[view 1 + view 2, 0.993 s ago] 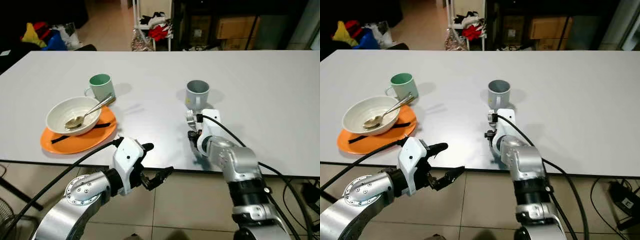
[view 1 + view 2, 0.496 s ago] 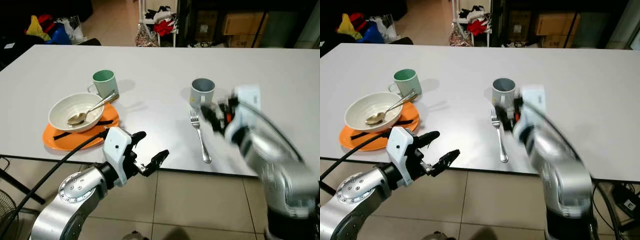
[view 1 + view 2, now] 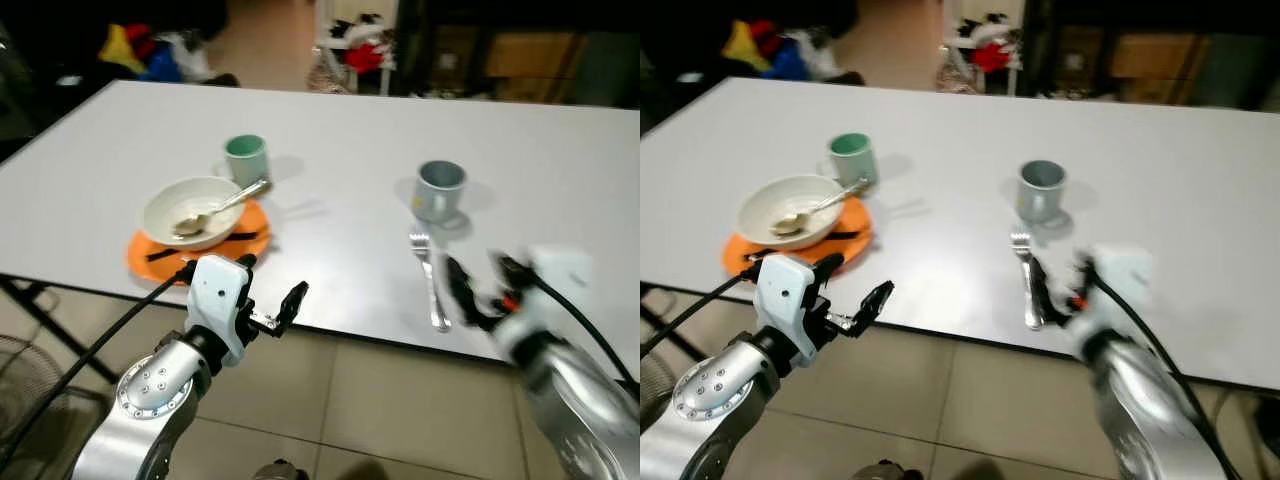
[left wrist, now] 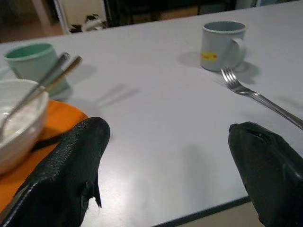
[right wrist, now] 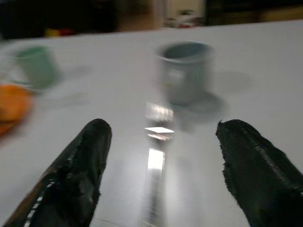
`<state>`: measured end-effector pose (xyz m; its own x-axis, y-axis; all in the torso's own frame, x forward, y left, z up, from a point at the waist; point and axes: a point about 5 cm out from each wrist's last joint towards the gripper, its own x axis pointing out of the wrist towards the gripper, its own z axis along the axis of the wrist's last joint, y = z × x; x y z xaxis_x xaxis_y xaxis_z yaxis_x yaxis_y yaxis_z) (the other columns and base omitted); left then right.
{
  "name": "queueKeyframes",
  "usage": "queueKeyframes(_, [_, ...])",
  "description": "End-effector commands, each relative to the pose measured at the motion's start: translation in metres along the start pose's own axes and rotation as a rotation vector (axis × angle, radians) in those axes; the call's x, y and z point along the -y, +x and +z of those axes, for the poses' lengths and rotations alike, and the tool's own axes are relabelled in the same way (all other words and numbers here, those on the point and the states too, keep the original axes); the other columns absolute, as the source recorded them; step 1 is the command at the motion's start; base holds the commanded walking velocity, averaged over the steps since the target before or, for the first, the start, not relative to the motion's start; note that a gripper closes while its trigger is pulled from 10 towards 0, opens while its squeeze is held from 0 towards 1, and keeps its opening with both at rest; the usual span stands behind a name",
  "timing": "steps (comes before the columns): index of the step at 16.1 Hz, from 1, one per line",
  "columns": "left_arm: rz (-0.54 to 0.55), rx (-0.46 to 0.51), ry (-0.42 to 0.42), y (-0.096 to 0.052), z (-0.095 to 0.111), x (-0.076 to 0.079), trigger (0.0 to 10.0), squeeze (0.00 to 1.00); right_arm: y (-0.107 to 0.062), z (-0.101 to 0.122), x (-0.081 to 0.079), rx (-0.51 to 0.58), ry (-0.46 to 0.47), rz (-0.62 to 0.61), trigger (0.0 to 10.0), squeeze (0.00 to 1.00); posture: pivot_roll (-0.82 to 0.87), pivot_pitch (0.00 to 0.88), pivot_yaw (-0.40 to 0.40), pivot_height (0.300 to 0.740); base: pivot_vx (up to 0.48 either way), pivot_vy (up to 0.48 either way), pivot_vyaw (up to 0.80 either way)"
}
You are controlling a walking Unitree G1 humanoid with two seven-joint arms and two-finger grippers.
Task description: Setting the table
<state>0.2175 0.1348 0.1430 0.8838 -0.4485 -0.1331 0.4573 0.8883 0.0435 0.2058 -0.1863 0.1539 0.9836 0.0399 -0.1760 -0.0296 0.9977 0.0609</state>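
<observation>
A fork (image 3: 429, 277) lies on the white table (image 3: 340, 130), just in front of a grey mug (image 3: 438, 189). To the left, a white bowl (image 3: 190, 211) holding a spoon (image 3: 225, 202) sits on an orange plate (image 3: 150, 262), with a green mug (image 3: 245, 158) behind it. My right gripper (image 5: 165, 175) is open at the table's near edge, with the fork (image 5: 154, 161) in line between its fingers and untouched. My left gripper (image 4: 165, 175) is open in front of the table edge, near the plate (image 4: 61, 118), holding nothing.
A black strip (image 3: 205, 243) lies across the plate under the bowl. Tiled floor (image 3: 360, 400) runs below the table's near edge. A dark table leg (image 3: 25, 300) stands at the left. Shelves, boxes and coloured clutter (image 3: 365, 50) are beyond the far side.
The right gripper let go of the fork on the table in front of the grey mug and drew back to the near edge. The camera shifted; the left arm moved a little way.
</observation>
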Motion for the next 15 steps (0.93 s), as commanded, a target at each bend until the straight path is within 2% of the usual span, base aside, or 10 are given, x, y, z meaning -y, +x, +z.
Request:
queueKeyframes(1, [0.017,0.019,0.016,0.0,0.003,0.0,10.0,0.0,-0.004,0.001,0.011,0.014,-0.023,-0.076,10.0,1.0,0.07,0.0,0.095,0.74,0.0,0.0,0.0])
queueKeyframes(3, [0.011,0.009,0.024,0.001,-0.001,0.0,10.0,0.0,-0.006,-0.011,0.024,-0.061,-0.019,-0.172,10.0,1.0,0.05,0.0,0.104,0.74,0.0,0.0,0.0])
queueKeyframes(5, [0.015,0.015,0.028,0.006,-0.001,-0.003,10.0,0.0,-0.003,-0.015,0.018,-0.065,-0.009,-0.124,10.0,1.0,0.05,0.0,0.11,0.74,0.0,0.0,0.0])
queueKeyframes(7, [0.011,0.021,0.038,0.013,-0.001,-0.004,10.0,0.0,0.001,-0.009,0.004,-0.008,-0.015,-0.022,10.0,1.0,0.04,0.0,0.112,0.74,0.0,0.0,0.0])
queueKeyframes(8, [0.024,0.024,0.023,0.017,-0.002,-0.005,10.0,0.0,0.003,-0.007,-0.001,0.003,-0.009,0.004,10.0,1.0,0.03,0.0,0.112,0.74,0.0,0.0,0.8])
queueKeyframes(10, [0.035,0.013,0.014,0.021,-0.006,-0.004,10.0,0.0,0.007,-0.01,-0.004,-0.021,-0.019,0.024,10.0,1.0,0.02,0.0,0.11,0.74,0.0,0.0,0.8])
queueKeyframes(11, [0.004,0.002,0.021,0.027,-0.009,0.001,10.0,0.0,0.015,-0.016,-0.004,-0.069,-0.016,0.006,10.0,1.0,0.02,0.0,0.11,0.74,0.0,0.0,0.0])
queueKeyframes(13, [-0.043,-0.003,0.007,0.031,-0.01,0.005,10.0,0.0,0.028,-0.025,0.003,-0.146,-0.089,-0.019,10.0,1.0,0.01,0.0,0.118,0.74,0.0,0.0,0.0])
queueKeyframes(15, [-0.201,-0.035,0.009,0.033,-0.014,0.016,10.0,0.0,0.043,-0.035,0.016,-0.273,-0.208,-0.025,10.0,1.0,0.0,0.0,0.126,0.74,0.0,0.0,0.0])
